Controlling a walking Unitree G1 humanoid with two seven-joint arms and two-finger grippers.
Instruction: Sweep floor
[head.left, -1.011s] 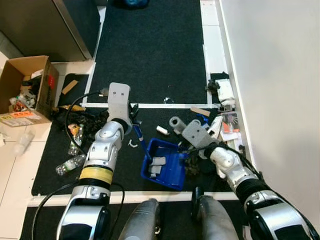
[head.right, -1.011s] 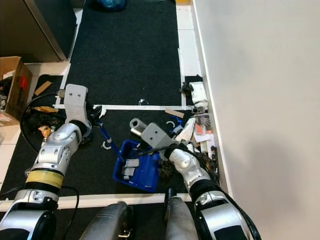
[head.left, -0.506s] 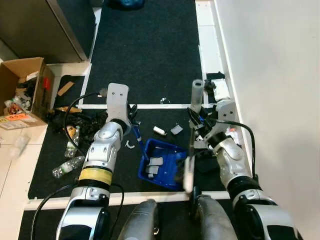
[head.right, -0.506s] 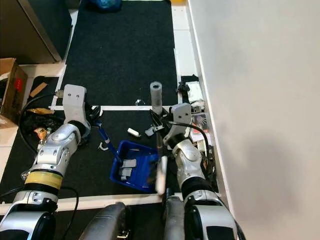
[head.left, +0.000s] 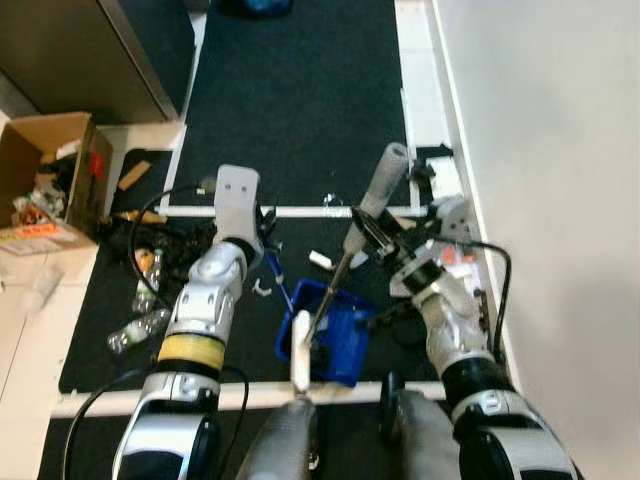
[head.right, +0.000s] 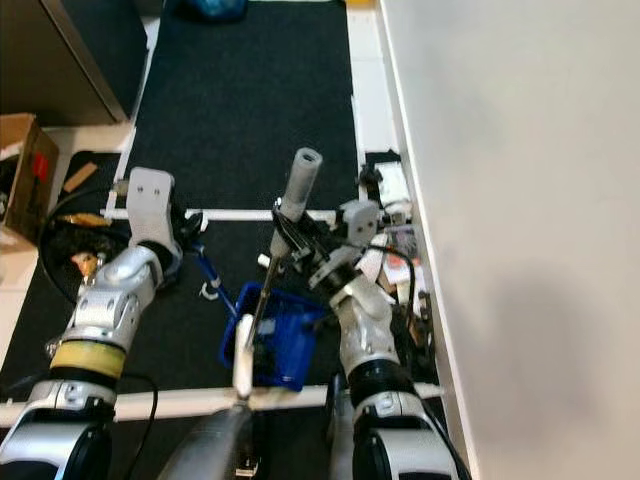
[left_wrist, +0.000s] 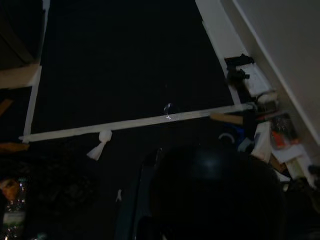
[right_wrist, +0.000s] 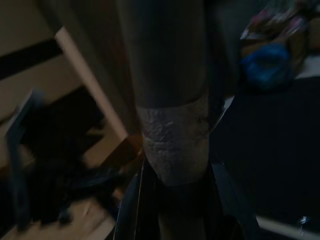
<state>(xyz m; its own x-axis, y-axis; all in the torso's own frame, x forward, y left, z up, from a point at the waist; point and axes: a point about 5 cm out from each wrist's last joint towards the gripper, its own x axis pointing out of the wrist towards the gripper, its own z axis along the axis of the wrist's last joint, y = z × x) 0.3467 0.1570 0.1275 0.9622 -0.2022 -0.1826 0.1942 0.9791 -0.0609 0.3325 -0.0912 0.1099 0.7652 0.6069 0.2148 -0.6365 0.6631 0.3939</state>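
The grey-handled broom (head.left: 345, 258) has tilted leftward over the blue plastic dustpan (head.left: 335, 330) on the black carpet (head.left: 300, 90), clamped in the right gripper (head.left: 365, 228), while the left gripper (head.left: 268, 258) grips the dustpan's handle.

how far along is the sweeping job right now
Partly done: the blue dustpan, held by the left pincer at its handle, sits on the black mat. In hand: the right pincer grips the broom, its head over the pan. Left: a white scrap near the pan, litter by the wall, bottles to the left.
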